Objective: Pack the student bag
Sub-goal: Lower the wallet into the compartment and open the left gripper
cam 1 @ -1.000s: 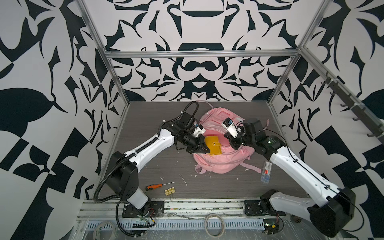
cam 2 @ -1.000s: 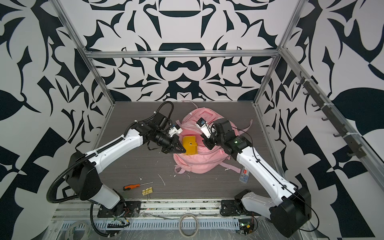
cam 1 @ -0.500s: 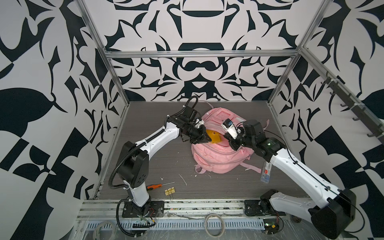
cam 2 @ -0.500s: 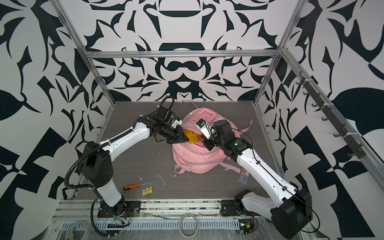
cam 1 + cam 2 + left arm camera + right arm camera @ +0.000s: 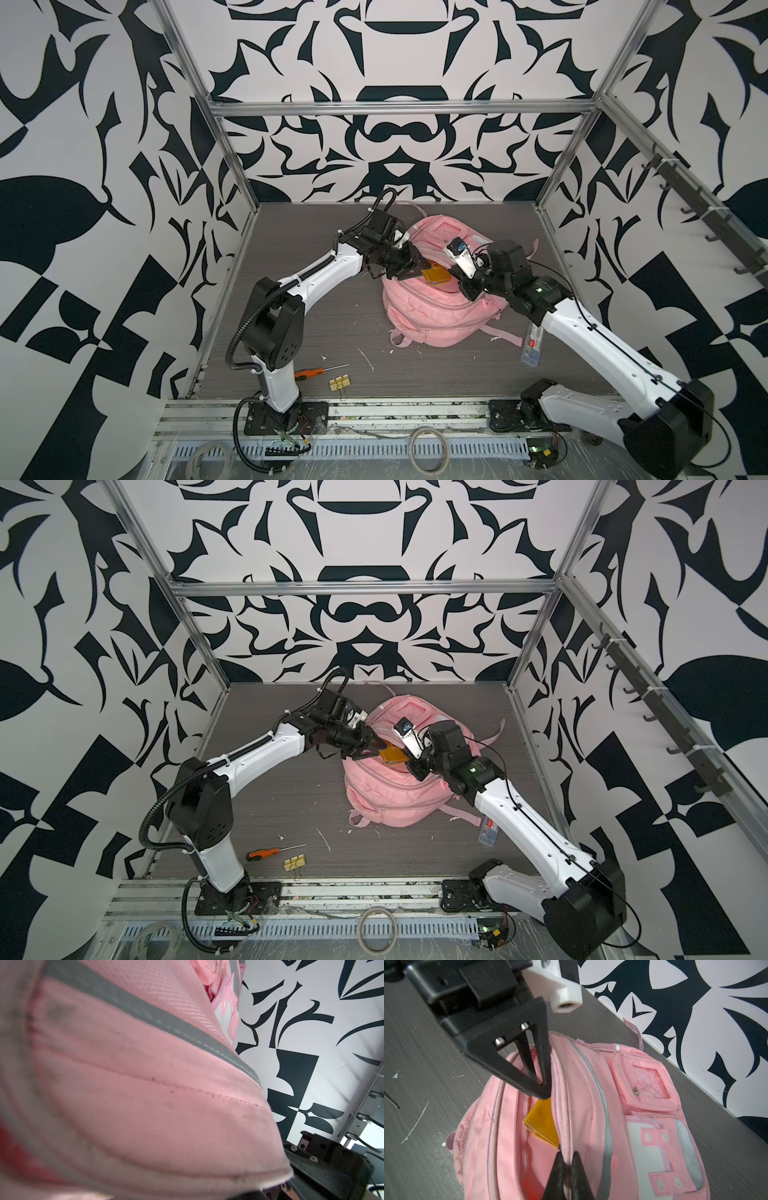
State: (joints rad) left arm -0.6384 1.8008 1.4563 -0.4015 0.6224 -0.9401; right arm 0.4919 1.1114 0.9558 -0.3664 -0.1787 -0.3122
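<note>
The student bag (image 5: 436, 316) lies flat pretty much dead centre of the dark grey table (image 5: 340, 324) in both top views, a bit toward the back wall, with its pink straps trailing off to the right. The main compartment is unzipped and gaping. Only one thing shows in it: a flat yellow-orange case (image 5: 542, 1124) with a stitched edge, partly sunk into the opening with one corner poking out. The rest of the inside is hidden behind pink fabric, so no telling what else is in there.

The left gripper (image 5: 417, 266) reaches in from the left of the frame with its fingers spread apart. The tips sit right at the case's upper corner, not pinching it. The right gripper (image 5: 568, 1167) comes from the right, squeezed together on the zippered lip of the bag's opening. The left wrist view is mostly pink fabric and a grey stripe up close.

Loose stuff sits along the lower part of the frame. There's one orange-handled screwdriver (image 5: 309, 372), and just beside it a little cluster of pale yellow binder clips (image 5: 340, 382), too small to count. Lower right there's one clear plastic packet (image 5: 532, 345) with a red label, tucked partly under the right arm. So the count is one bag, one case and two grippers.
</note>
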